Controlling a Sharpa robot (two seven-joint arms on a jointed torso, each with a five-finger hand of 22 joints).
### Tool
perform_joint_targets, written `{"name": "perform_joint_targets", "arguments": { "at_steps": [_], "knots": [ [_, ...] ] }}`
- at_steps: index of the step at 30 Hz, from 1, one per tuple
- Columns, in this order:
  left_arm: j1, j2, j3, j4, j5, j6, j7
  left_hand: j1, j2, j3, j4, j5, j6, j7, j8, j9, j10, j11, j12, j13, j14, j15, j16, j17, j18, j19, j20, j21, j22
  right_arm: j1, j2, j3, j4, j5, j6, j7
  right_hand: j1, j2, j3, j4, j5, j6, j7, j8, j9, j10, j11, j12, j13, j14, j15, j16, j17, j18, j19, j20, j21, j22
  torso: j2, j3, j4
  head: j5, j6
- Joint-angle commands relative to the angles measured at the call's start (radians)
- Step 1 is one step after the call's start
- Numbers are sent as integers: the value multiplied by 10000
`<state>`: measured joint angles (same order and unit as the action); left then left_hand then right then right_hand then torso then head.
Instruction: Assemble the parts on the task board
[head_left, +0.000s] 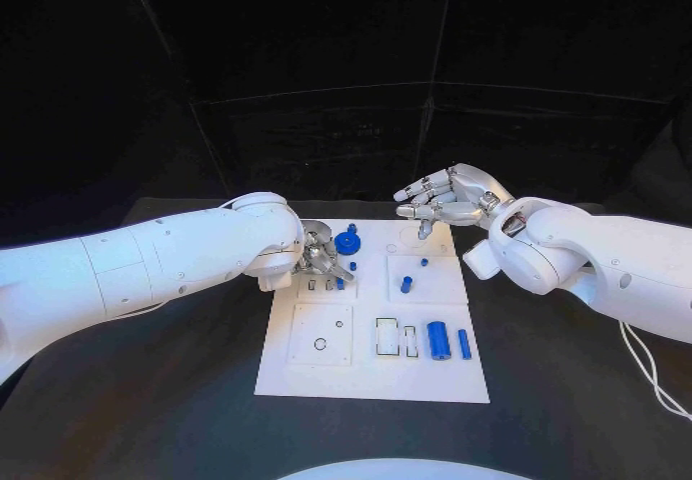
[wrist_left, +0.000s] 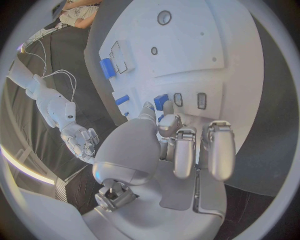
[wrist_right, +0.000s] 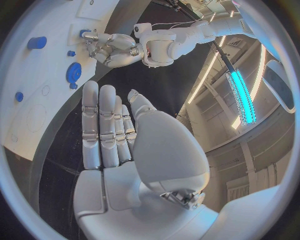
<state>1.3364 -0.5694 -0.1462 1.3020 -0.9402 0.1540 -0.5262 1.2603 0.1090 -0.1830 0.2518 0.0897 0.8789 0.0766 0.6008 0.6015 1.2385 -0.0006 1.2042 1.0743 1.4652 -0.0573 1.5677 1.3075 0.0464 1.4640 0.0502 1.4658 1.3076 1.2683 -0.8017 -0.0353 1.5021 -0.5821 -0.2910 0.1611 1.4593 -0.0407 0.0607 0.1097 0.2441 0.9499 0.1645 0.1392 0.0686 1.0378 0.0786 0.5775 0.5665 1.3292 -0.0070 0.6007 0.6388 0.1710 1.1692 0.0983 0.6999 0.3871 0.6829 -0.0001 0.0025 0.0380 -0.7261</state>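
The left hand (head_left: 320, 262) reaches around a small blue part (wrist_left: 160, 102) on the task board (head_left: 368, 375); it may slip or miss its slot. The right hand (head_left: 450, 200) hovers with straight fingers, holding nothing.

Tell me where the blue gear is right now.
In the head view the blue gear sits on the task board near its far edge, just beside the left hand.

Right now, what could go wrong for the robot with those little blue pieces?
The silver left hand works among small blue parts standing close together on the white task board; its fingers could knock one over. The blue toothed wheel sits beside that hand and might get bumped. The silver right hand hovers open at the board's far edge.
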Motion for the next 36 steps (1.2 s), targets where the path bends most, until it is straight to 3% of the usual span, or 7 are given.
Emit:
{"name": "perform_joint_targets", "arguments": {
  "at_steps": [1,23,29,36],
  "knots": [
    [24,17,4,-6,-80,110,-51,167,35,86,-93,-3,-30,-76,86,54,87,-9,48,16,1056,-61,31,2633,-75,331,-36,32,742,19,15,5,25,-150,100,1,-6,-67,-21,28,50,-50,4,27,11,-58,-12,49,-8,-26,57,-61,9,116,26,10,-47,-15,-2,6,-13,-9,-22],
    [33,11,4,-6,-160,263,-52,1111,252,999,-762,37,-38,-237,79,195,242,-164,120,119,1056,-196,31,2633,-50,288,-163,-51,644,19,39,5,-11,-188,162,-9,-6,-67,-21,28,50,-50,4,27,11,-58,-12,49,-8,-26,57,-61,9,116,26,10,-47,-15,-6,8,-4,-21,-42],
    [33,-62,4,70,-182,271,-51,1338,252,1502,-929,62,-49,-261,-77,137,218,-193,50,68,1056,-228,31,2633,-46,282,-201,-76,626,19,44,5,-41,-188,175,0,-7,-63,-18,30,67,-48,2,42,15,-68,-13,65,-17,-32,58,-66,17,117,26,13,-68,-27,-4,8,9,-15,-42],
    [32,-138,4,144,-141,237,-46,1431,-44,2599,-1096,278,114,-210,-662,-195,228,-160,-72,8,1056,-210,31,2633,-44,281,-198,-107,619,18,55,4,-88,-188,174,29,-16,-64,-21,36,71,-51,3,45,15,-71,-12,71,-20,-33,59,-67,20,118,27,14,-75,-31,-1,10,6,33,-40]
  ]
}}
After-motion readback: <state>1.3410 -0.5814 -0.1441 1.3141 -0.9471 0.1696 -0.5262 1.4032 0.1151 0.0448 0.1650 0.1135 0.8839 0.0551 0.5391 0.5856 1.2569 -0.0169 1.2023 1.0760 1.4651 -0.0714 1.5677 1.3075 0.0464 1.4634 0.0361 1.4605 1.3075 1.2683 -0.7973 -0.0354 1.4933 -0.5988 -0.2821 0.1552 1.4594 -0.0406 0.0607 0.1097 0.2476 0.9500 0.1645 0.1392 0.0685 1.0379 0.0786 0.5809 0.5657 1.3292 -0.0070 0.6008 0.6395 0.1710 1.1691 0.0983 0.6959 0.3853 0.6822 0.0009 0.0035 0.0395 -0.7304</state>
